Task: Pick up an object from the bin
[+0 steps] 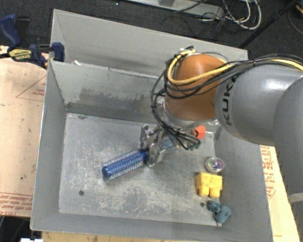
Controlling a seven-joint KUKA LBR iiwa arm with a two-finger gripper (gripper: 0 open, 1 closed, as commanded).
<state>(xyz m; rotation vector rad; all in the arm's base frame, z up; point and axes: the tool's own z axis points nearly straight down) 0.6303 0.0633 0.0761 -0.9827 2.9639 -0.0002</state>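
The grey metal bin (52, 130) has a bare, scuffed floor on its left side. Toward the middle lies a blue ribbed cylinder (124, 165), something like a roller or brush. It sits slantwise, its lower end pointing to the front left and its upper end rising toward the right. My gripper (153, 146) is down at that upper end, touching it or just beside it, I cannot tell which. From here I also cannot tell whether the gripper is clenched or released, or whether it has the cylinder in its grasp. Above it my wrist carries the orange cover (194, 87), with yellow and black cables looped round it. My arm reaches in from the right.

Just right of my wrist, near the back wall, is a small orange-red piece (198, 132). Further right, well apart from the cylinder, a small shiny round thing (214, 165) lies just behind a yellow block (208, 184). Nearest the front right corner lies a small blue-grey lump (220, 211).
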